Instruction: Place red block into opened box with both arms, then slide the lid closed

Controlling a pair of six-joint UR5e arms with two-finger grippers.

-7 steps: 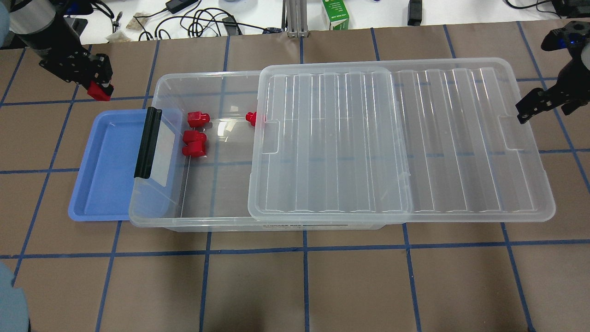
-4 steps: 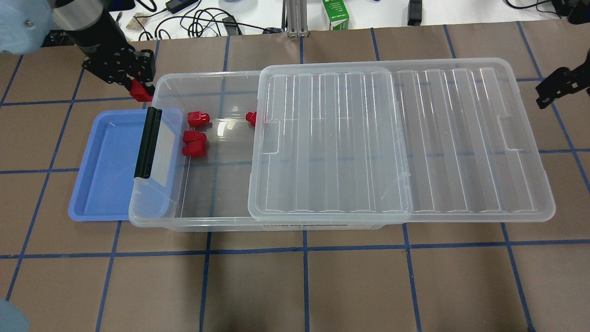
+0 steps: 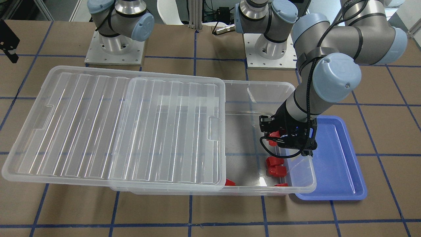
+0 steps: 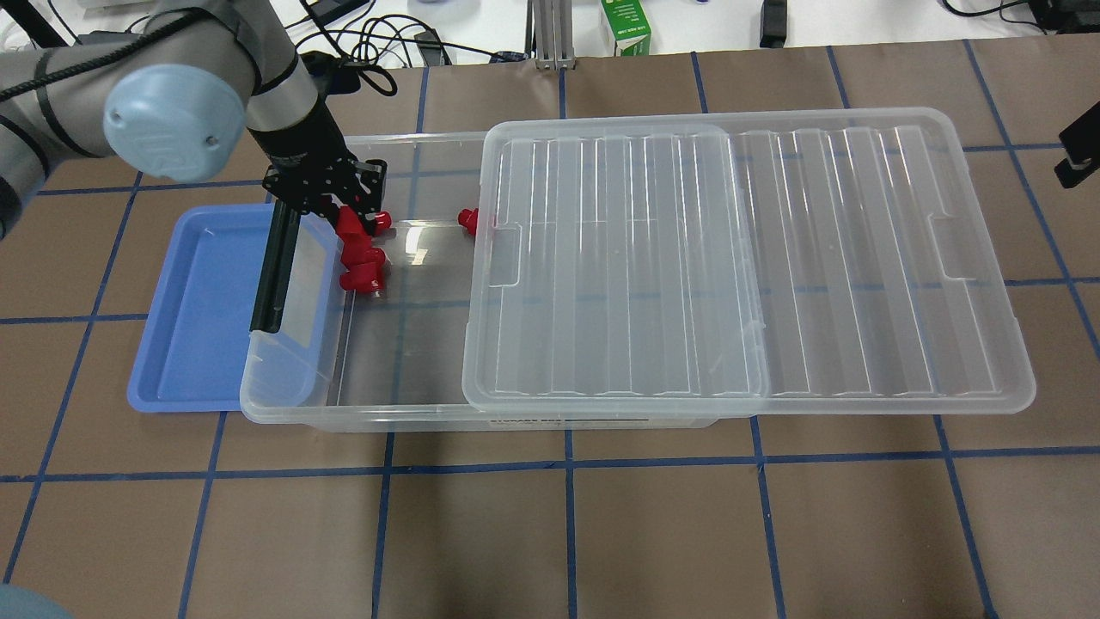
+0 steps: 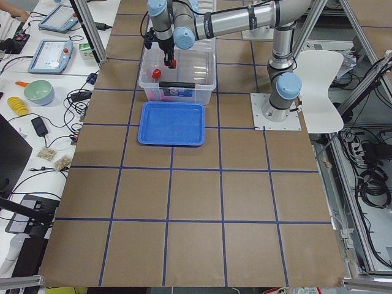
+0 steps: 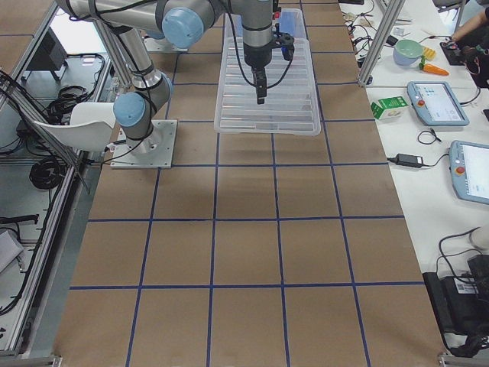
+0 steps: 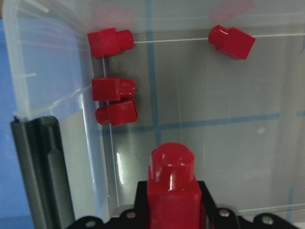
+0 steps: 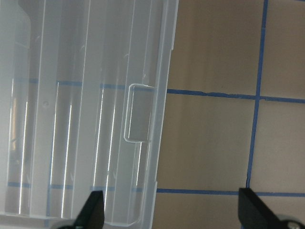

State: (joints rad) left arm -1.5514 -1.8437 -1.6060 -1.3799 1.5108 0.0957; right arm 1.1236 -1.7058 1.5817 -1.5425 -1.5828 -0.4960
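Note:
My left gripper is shut on a red block and hangs over the open left end of the clear box, just inside its black latch bar. Several more red blocks lie on the box floor below it, and one lies near the lid's edge. The ribbed lid covers the box's right part and overhangs its right end. My right gripper is open, off the lid's right short end near its tab notch, touching nothing.
A shallow blue tray lies partly under the box's left end. Cables and a green carton sit on the white bench beyond the table's far edge. Brown table with blue tape lines surrounds the box.
The left arm has swung right with the red block, from outside the box's far-left corner to over its open end. The right gripper has drawn back toward the right edge of the view.

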